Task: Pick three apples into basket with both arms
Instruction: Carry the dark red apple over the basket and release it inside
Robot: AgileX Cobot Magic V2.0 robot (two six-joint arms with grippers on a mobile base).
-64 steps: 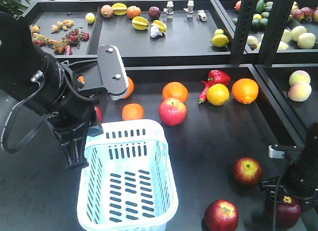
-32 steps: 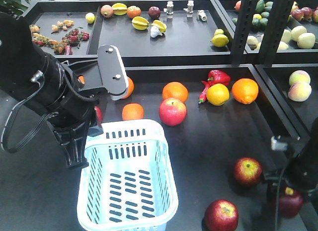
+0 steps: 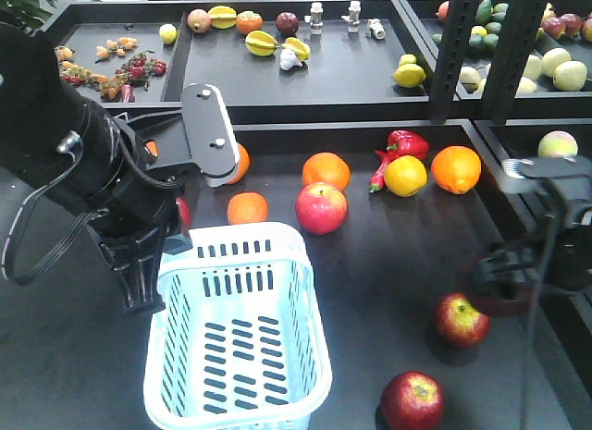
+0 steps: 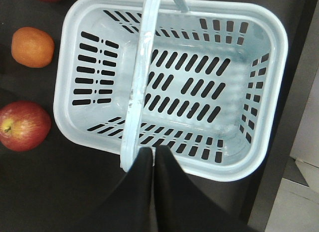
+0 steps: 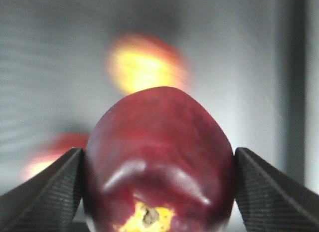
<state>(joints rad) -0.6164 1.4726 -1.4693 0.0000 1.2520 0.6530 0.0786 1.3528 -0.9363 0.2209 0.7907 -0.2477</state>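
At three o'clock from the basket (image 4: 280, 82), my right hand (image 5: 158, 184) grips a maroon apple (image 5: 159, 142); my left hand (image 4: 152, 164) is closed.

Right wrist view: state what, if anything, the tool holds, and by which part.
An apple, pinched at its two opposite sides by the right tool.

A mock produce shop is indicated: loose oranges (image 3: 326, 170), lemons (image 3: 410, 75) and red peppers (image 3: 405, 142) are laid out on black rimmed surfaces (image 3: 342, 79), black metal posts (image 3: 456, 51) are seen beside them, and a slotted plastic basket (image 3: 277, 240) is placed among the fruit.
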